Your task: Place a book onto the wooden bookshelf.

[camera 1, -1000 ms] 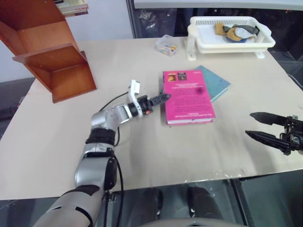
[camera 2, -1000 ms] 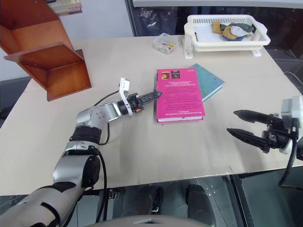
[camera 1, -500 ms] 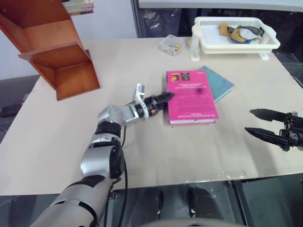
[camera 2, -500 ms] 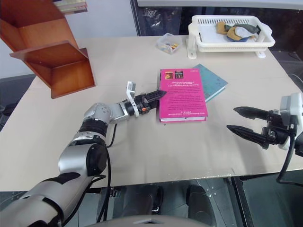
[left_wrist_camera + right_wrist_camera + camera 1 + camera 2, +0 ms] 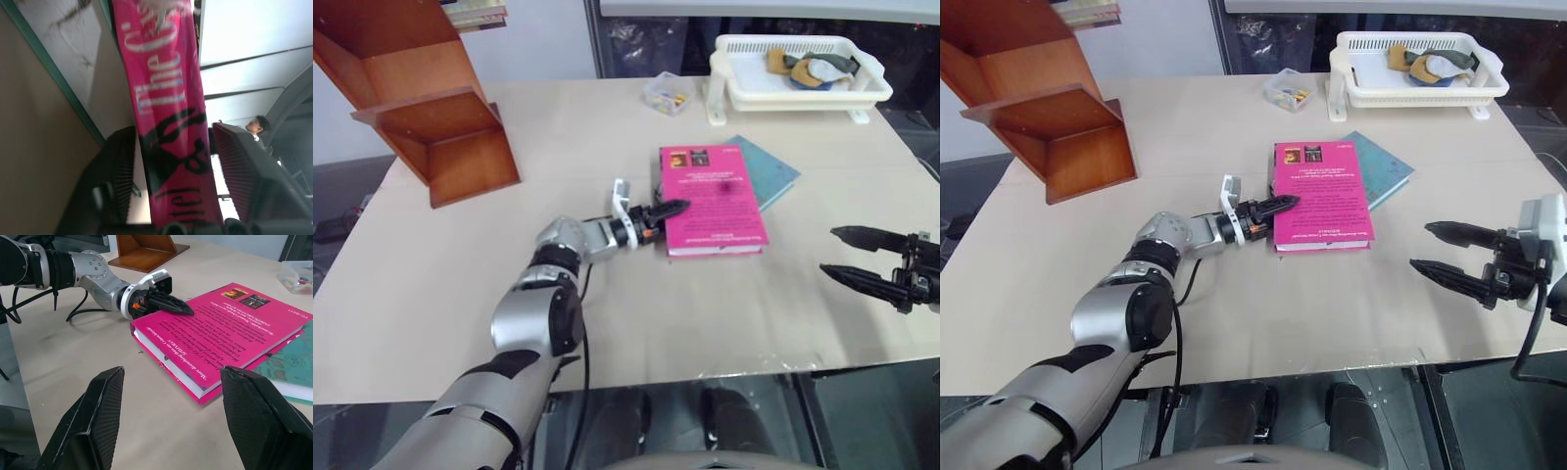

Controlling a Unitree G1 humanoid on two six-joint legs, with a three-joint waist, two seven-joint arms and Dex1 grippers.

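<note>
The pink book (image 5: 713, 196) lies flat in the middle of the table, partly on top of a teal-blue book (image 5: 771, 172). My left gripper (image 5: 671, 209) reaches in level from the left. Its fingers (image 5: 122, 166) are closing on the book's (image 5: 171, 122) left edge, one on the cover (image 5: 215, 333) and one beneath. My right gripper (image 5: 842, 253) hovers open over the table's right side, apart from the book. The wooden bookshelf (image 5: 431, 108) stands at the far left corner, its lower tiers bare.
A white basket tray (image 5: 798, 93) with cloth items sits at the back right. A small clear box (image 5: 666, 93) stands beside it. Pale books (image 5: 475, 12) rest on the shelf's upper tier. The table's front edge runs nearer to me than my right gripper.
My left gripper slid right to the pink book's left edge, rolled, and its fingers began closing on that edge. The right gripper stayed still.
</note>
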